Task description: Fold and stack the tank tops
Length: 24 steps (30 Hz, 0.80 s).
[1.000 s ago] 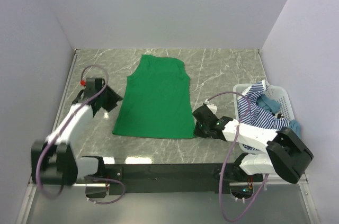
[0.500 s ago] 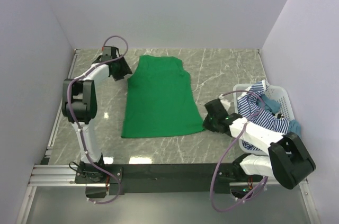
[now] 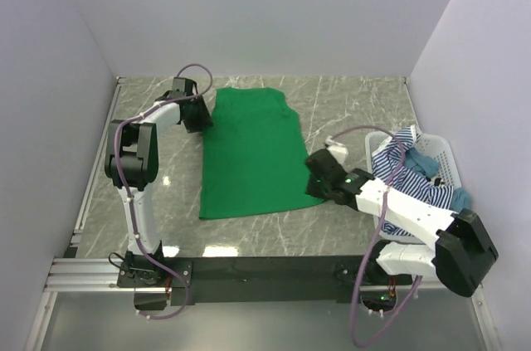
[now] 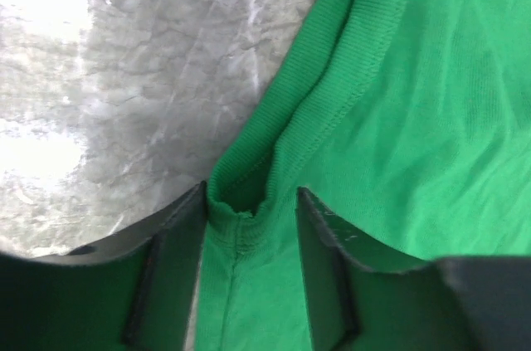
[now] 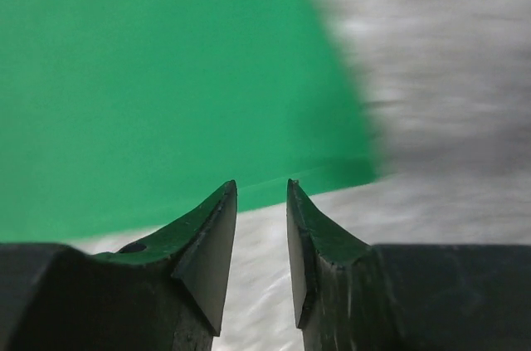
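- L gripper (image 4: 249,202): 2 fingers partly apart, closing on bunched strap edge of green tank top (image 4: 398,119).
- R gripper (image 5: 261,197): narrow gap, holds nothing, just off top's hem corner.

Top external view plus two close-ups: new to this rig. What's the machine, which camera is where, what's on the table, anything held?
Two robot arms are bolted at the near edge of a grey marbled table. The top view looks down from behind them; the close-ups come from wrist cameras. On the table lies a plain bright green tank top. At right, a white slatted plastic basket holds a navy-and-white striped top and a teal blue one. The left gripper is closing on a ridge of the green top's shoulder edge. The right gripper hovers by its near right corner, fingers slightly apart, empty.
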Available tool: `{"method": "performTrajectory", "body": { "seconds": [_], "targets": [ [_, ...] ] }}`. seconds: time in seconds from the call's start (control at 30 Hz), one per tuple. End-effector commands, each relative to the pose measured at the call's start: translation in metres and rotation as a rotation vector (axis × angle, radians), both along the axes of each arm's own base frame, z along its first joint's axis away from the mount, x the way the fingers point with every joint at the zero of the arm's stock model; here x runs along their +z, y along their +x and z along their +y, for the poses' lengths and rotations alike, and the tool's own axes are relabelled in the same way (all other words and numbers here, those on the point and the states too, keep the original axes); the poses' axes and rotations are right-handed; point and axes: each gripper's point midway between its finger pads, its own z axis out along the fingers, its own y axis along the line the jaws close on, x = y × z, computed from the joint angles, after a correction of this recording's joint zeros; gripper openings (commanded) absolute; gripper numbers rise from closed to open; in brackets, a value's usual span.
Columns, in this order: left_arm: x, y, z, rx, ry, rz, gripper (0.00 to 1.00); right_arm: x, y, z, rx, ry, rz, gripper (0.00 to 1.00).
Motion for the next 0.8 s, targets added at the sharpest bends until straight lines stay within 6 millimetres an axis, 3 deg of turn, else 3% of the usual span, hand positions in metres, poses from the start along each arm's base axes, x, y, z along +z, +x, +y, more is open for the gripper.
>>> {"method": "performTrajectory", "body": {
  "seconds": [0.0,0.03,0.1,0.13,0.17,0.2,0.23,0.27,0.3,0.33,0.37,0.4,0.43,0.5,0.53,0.6,0.77],
  "targets": [
    [0.000,0.003,0.006,0.014,0.038,-0.005,0.51,0.042,0.005,0.042,0.081,-0.008,-0.091,0.38],
    [0.000,0.003,0.007,0.020,0.043,-0.003,0.49,0.057,0.000,0.070,0.151,0.019,-0.113,0.38],
    [0.000,0.001,0.010,0.028,0.055,-0.003,0.44,0.050,-0.002,0.098,0.216,0.000,-0.092,0.38],
    [0.000,0.000,0.011,0.030,0.059,0.000,0.42,0.067,-0.007,0.130,0.280,0.040,-0.113,0.38],
    [0.001,0.000,0.010,0.029,0.061,-0.002,0.41,0.052,-0.009,0.146,0.322,-0.002,-0.082,0.38],
    [0.001,0.000,0.011,0.030,0.063,-0.002,0.41,0.053,-0.014,0.163,0.363,-0.010,-0.077,0.38],
    [0.002,0.000,0.011,0.030,0.063,-0.002,0.39,0.058,-0.018,0.198,0.423,-0.004,-0.084,0.38],
    [0.003,0.000,0.011,0.031,0.067,-0.003,0.36,0.058,-0.023,0.216,0.469,-0.009,-0.084,0.38],
    [0.003,0.000,0.012,0.032,0.067,-0.006,0.35,0.076,-0.022,0.245,0.505,0.041,-0.111,0.38],
    [0.002,-0.001,0.011,0.030,0.066,-0.001,0.34,0.055,-0.026,0.261,0.541,0.007,-0.071,0.38],
    [0.001,-0.001,0.012,0.031,0.069,0.000,0.30,0.051,-0.035,0.276,0.581,-0.003,-0.069,0.38],
    [0.001,-0.001,0.012,0.031,0.069,0.000,0.28,0.062,-0.034,0.294,0.597,0.017,-0.085,0.38],
    [0.000,-0.002,0.012,0.028,0.069,0.003,0.27,0.047,-0.036,0.303,0.612,-0.008,-0.069,0.38],
    [0.000,-0.002,0.012,0.025,0.070,0.001,0.19,0.050,-0.043,0.324,0.648,0.013,-0.079,0.39],
    [-0.001,-0.003,0.011,0.024,0.066,0.003,0.17,0.039,-0.046,0.329,0.659,0.001,-0.066,0.39],
    [-0.001,-0.002,0.010,0.021,0.059,0.001,0.10,0.038,-0.053,0.341,0.675,0.015,-0.064,0.40],
    [-0.003,-0.002,0.009,0.019,0.059,0.004,0.03,0.013,-0.066,0.354,0.689,-0.007,-0.040,0.41]
  ]
}}
